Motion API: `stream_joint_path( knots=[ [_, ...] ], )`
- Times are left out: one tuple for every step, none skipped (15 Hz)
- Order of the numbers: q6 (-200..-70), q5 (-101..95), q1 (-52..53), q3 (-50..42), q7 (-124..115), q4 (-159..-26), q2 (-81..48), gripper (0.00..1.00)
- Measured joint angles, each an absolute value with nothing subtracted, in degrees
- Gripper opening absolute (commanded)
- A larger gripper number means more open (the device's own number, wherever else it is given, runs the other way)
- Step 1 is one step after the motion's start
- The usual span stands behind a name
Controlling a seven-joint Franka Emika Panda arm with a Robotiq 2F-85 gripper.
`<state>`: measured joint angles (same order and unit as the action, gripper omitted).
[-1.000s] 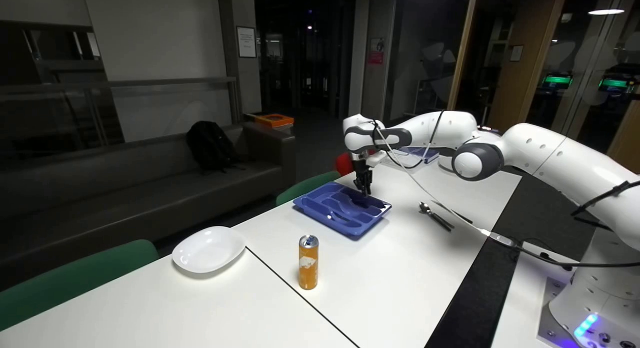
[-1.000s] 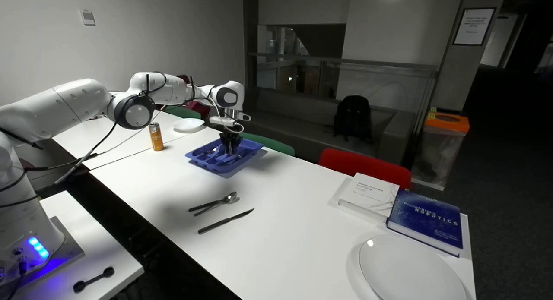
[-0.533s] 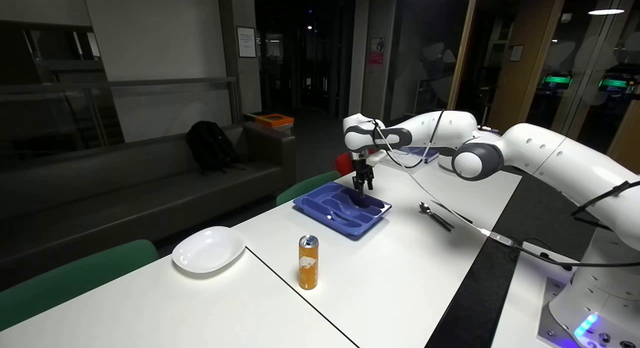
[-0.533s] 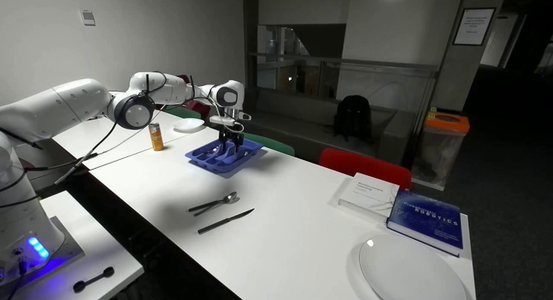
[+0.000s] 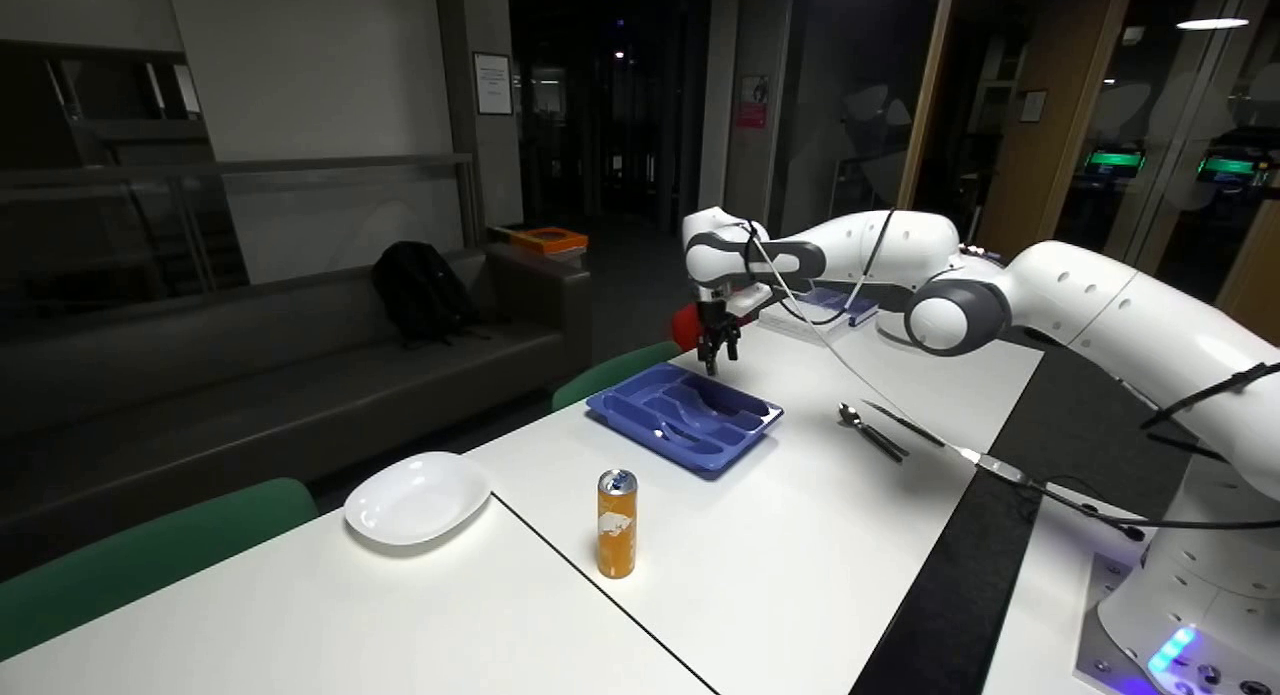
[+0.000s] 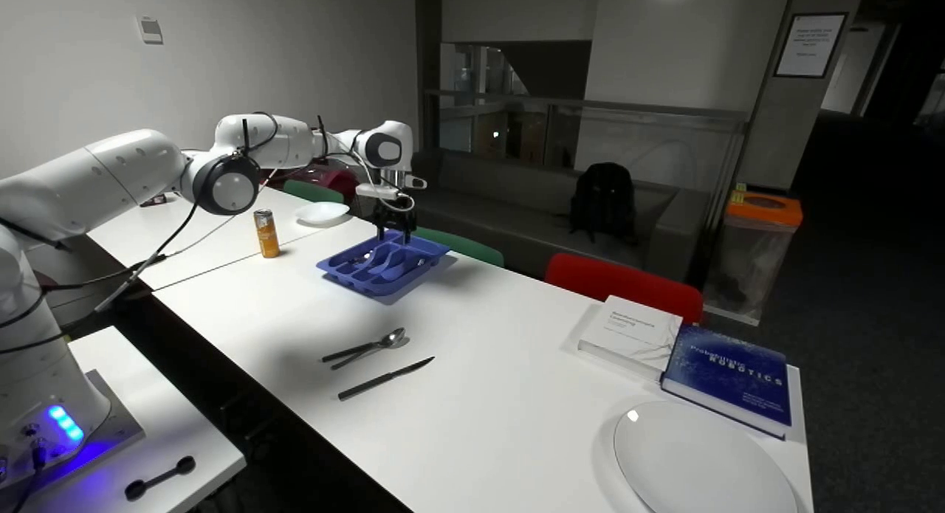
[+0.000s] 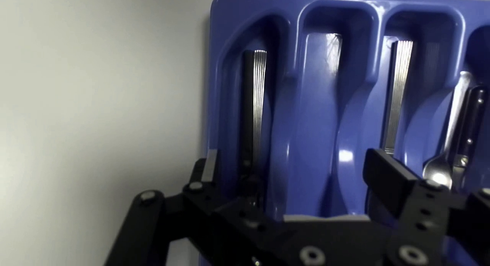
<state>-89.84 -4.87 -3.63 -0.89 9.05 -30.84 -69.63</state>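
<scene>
- End effector: the gripper (image 7: 299,167) has its two fingers (image 7: 386,173) spread well apart; nothing is clamped between them.
- Gripper position: hanging above one end of the blue tray (image 7: 245,5), apparently without contact.
- Tray location: on the white table (image 6: 509,402), near the edge beside the green chair (image 6: 476,251).
- Done, as judged from the layout: several utensils lie in the compartments. The leftmost compartment in the wrist view holds a dark handle (image 7: 248,101) and a ridged metal handle (image 7: 259,93). Toward the right of that view lie a small spoon (image 7: 436,172) and a dark-handled utensil (image 7: 474,116).
- Left, by the same judgement: a loose spoon (image 6: 391,339) and a knife (image 6: 387,378) lie outside the tray, well apart from it.
- Unclear: whether the thin line beside the loose spoon is a shadow or another handle.
</scene>
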Motion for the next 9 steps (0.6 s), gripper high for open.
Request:
stream_joint_path(
  knots=[
    [-89.84, -4.75, -3.53, -0.70, 8.33, -30.81, -69.03, 1.00],
    [-89.84, -4.57, -3.46, -0.50, 7.14, -30.81, -68.33, 1.00],
    [-89.87, -4.32, -3.43, -0.34, 6.04, -30.80, -67.78, 1.00],
    [-89.93, -3.92, -3.42, -0.21, 5.06, -30.80, -67.22, 1.00],
    [-90.02, -3.54, -3.42, -0.08, 4.29, -30.81, -66.73, 1.00],
    [-90.27, -3.14, -3.44, 0.12, 3.66, -30.81, -66.39, 1.00],
    [-90.73, -2.78, -3.46, 0.30, 3.02, -30.81, -66.15, 1.00],
    [-91.37, -2.53, -3.45, 0.45, 2.52, -30.81, -65.99, 1.00],
    [-92.21, -2.46, -3.44, 0.54, 1.96, -30.82, -65.93, 1.00]
  ],
)
